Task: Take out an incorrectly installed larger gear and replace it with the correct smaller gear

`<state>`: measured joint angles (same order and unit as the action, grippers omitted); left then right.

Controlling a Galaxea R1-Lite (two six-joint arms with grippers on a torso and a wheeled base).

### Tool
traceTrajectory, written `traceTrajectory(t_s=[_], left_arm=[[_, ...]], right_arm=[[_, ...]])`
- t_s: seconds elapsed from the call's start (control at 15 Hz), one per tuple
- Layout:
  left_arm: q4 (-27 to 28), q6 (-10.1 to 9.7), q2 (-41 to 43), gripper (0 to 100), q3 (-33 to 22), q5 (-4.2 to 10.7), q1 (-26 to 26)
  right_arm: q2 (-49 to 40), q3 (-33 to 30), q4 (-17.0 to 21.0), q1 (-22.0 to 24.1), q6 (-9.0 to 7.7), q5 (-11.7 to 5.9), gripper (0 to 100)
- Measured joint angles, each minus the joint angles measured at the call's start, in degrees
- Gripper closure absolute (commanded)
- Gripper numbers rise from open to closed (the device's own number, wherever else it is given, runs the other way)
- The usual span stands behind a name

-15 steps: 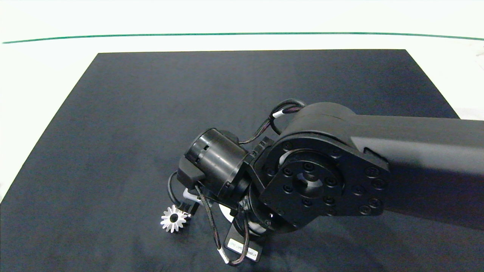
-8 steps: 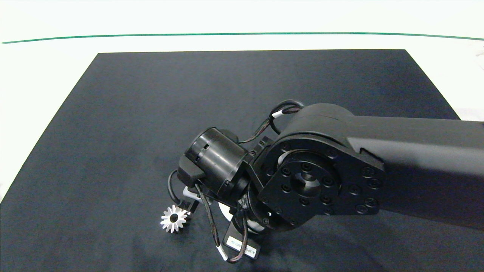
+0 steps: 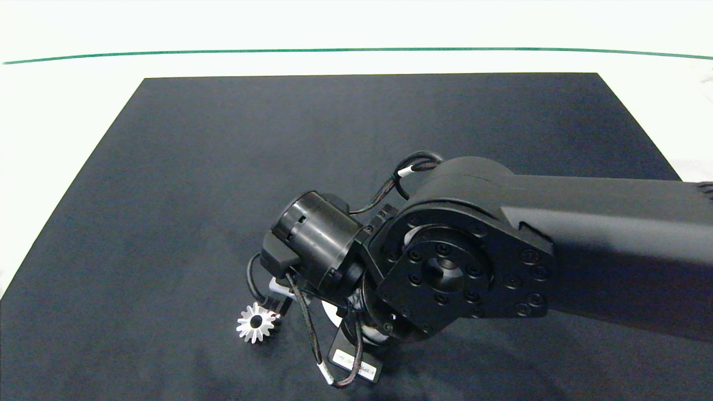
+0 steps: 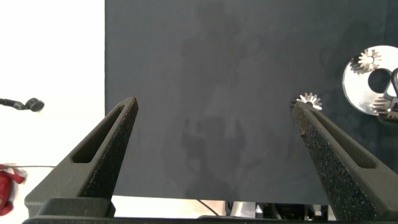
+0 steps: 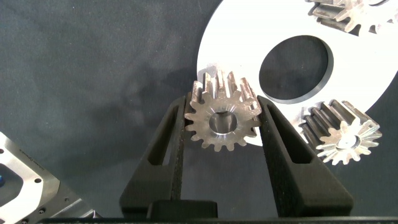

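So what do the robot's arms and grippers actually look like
The right arm is matte black, with a round bolted joint plate, a cylindrical wrist, looping black cables with white tags and a white printed label. The left gripper and the right gripper have dark grey, textured, tapering fingers with slots.

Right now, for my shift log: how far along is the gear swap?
Done: the larger gear lies off on the mat. In hand: the right gripper grips a smaller gear at the edge of the white disc. Left: seating it. The left gripper hangs open, idle.
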<state>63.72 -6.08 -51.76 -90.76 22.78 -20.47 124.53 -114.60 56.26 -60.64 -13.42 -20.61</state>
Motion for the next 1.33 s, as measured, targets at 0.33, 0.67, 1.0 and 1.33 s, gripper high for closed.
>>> traceTrajectory(t_s=[0.33,0.67,1.0,1.33], left_arm=[[0.0,0.00,0.0,0,0.0,0.00,0.0],[0.0,-0.02,0.0,0,0.0,0.01,0.0],[-0.6,-0.28,-0.2,0,0.0,-0.21,0.0],[-3.9,-2.21,-1.7,0,1.1,-0.24,0.6]], right_arm=[[0.0,0.0,0.0,-0.1,-0.09,0.02,0],[-0.2,0.0,0.1,-0.1,-0.02,-0.07,0],[-7.4,0.2,0.1,1.3,2.02,-2.36,0],[-29.3,23.0,-9.5,6.4,10.12,-5.81,0]])
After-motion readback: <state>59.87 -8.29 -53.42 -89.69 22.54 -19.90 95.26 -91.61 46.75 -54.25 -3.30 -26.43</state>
